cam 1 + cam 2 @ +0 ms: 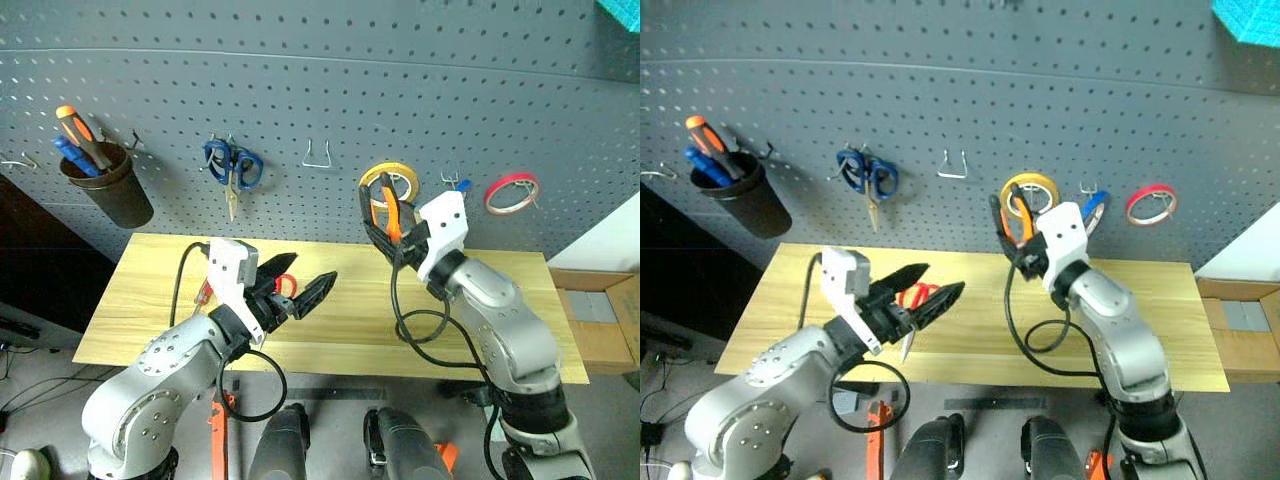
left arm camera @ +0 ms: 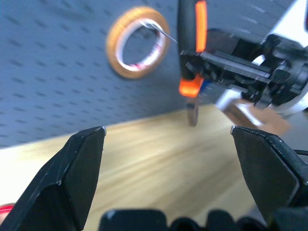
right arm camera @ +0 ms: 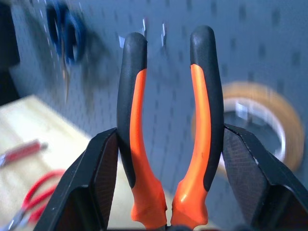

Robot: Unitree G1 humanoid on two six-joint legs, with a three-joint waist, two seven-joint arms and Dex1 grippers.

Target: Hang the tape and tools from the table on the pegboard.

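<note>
Gripping the pliers by their orange-and-black handles, the right gripper has one black finger pressed on the outside of each handle; handles stand up between the fingers, pliers nose hidden below. Right gripper is raised above the table, just in front of the pegboard, with the yellow tape roll right behind the handle tips.

Left gripper hangs over the near-left part of the table, jaws spread wide, holding nothing. Red-handled scissors lie on the table directly behind and between its fingers, not touched. Slim red-handled screwdriver lies on the wood just beyond the scissors, toward the table's left side.

Further back on the pegboard: blue tape ring hangs on a hook just right of the yellow roll, partly behind the right wrist housing. Red tape roll hangs further right. Bare metal hook sits left of the yellow roll, blue-handled scissors hang left of that. Dark cup at far left holds an orange-and-black-handled screwdriver and a blue-handled tool.
</note>
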